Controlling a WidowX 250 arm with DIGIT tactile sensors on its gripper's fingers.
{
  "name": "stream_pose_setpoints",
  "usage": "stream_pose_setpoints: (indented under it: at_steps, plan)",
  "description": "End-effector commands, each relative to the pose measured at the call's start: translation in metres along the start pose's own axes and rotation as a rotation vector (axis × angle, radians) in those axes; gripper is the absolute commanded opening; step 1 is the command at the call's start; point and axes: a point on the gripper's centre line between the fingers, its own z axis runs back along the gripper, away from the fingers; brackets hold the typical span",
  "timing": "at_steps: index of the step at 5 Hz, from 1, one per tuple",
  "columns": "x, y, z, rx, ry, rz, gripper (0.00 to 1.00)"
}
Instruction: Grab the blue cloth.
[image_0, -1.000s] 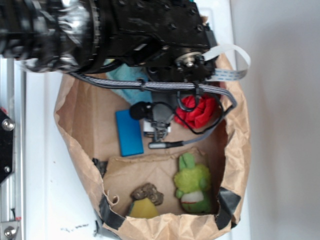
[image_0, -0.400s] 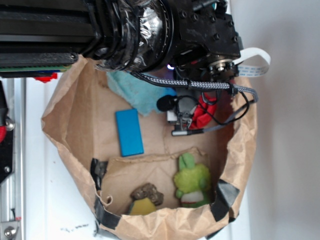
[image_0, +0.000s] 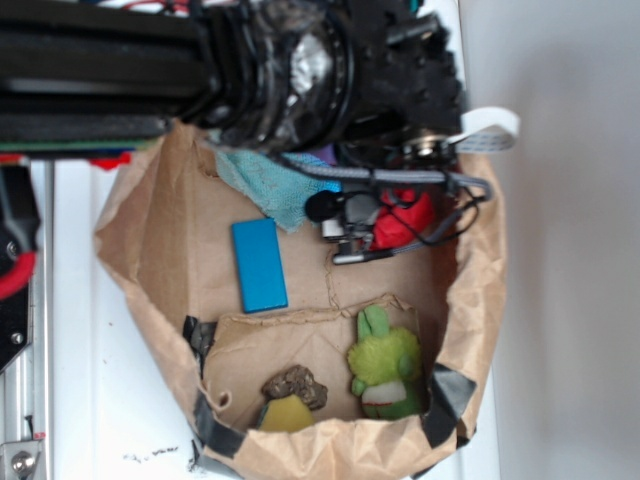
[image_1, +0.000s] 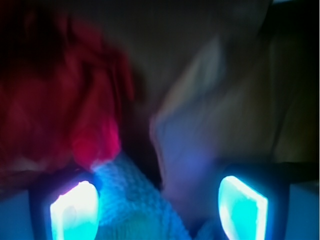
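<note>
The blue cloth (image_0: 268, 187) lies crumpled at the back of the brown paper bag (image_0: 150, 262), partly under the black arm (image_0: 300, 70). In the wrist view its woven teal fabric (image_1: 137, 205) sits low between my two glowing fingers (image_1: 75, 210), which stand wide apart. My gripper (image_1: 157, 205) is open over the cloth's edge, with nothing clamped. In the exterior view the arm hides the fingers themselves.
A hard blue block (image_0: 259, 265) lies flat left of the wrist. The red ruffled cloth (image_0: 405, 220) sits right of it and shows at the wrist view's upper left (image_1: 60, 100). A green plush (image_0: 385, 365), a brown lump (image_0: 295, 385) and a yellow piece (image_0: 285, 415) lie at the bag's front.
The arm has swung toward the right side of the bag, off the blue block's side. The wrist now hangs by the blue cloth, more of which shows. The bag's walls shifted slightly.
</note>
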Motion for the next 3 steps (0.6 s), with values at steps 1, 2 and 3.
stream_pose_setpoints:
  at_steps: [1,2,3]
  plan:
    - [-0.026,-0.004,0.035,-0.028,-0.044,-0.078,1.0]
    - [-0.039,-0.007,0.042,-0.043,-0.036,-0.086,1.0]
    - [-0.05,-0.009,0.041,-0.042,-0.044,-0.094,1.0]
